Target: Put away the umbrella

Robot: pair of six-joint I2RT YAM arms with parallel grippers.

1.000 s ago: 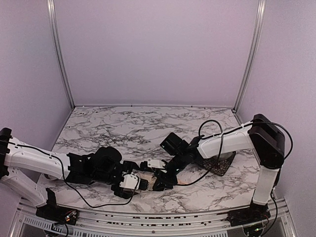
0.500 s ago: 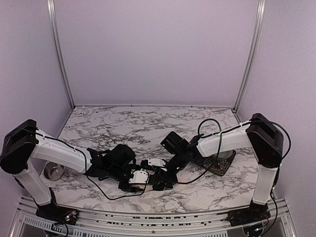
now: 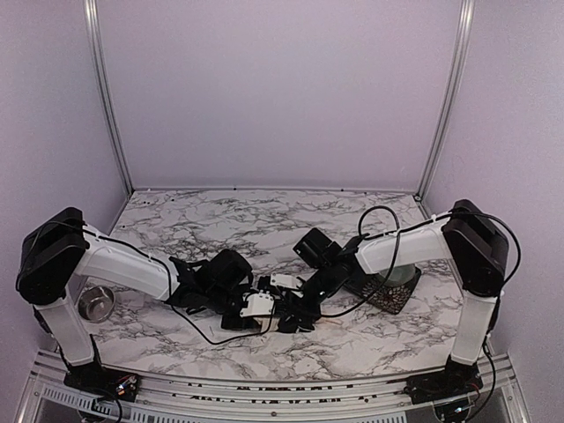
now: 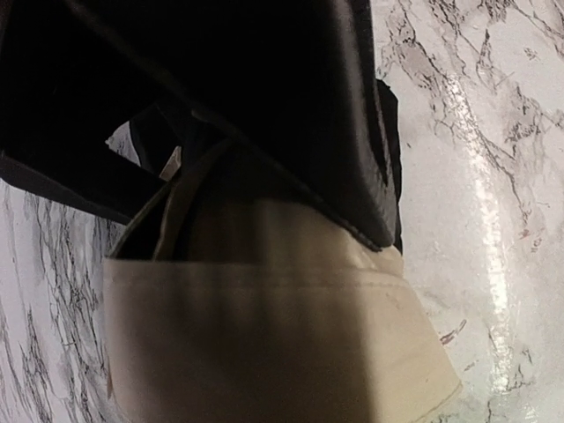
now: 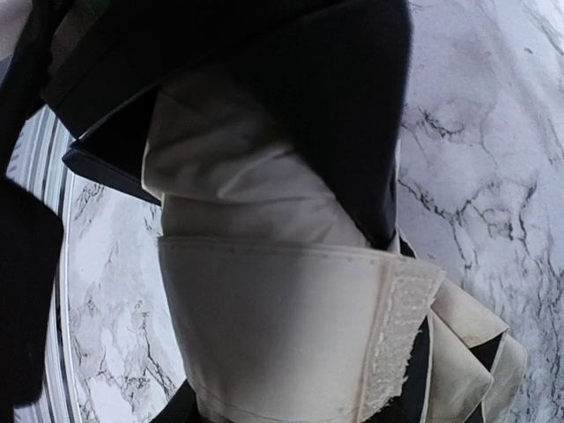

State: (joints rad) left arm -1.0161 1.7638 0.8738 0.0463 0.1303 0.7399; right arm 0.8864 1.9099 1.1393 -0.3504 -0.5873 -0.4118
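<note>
Right gripper point(image 3: 295, 317) tight on the umbrella point(image 5: 264, 335); left gripper point(image 3: 263, 309) against it, state unclear.

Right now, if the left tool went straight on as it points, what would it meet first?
The umbrella: its cream fabric fills the wrist view just ahead of the left tool, perhaps already touching.

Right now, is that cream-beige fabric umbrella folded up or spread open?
Folded: the cream-beige fabric umbrella is gathered into a tight bundle, its strap wrapped around it.
</note>
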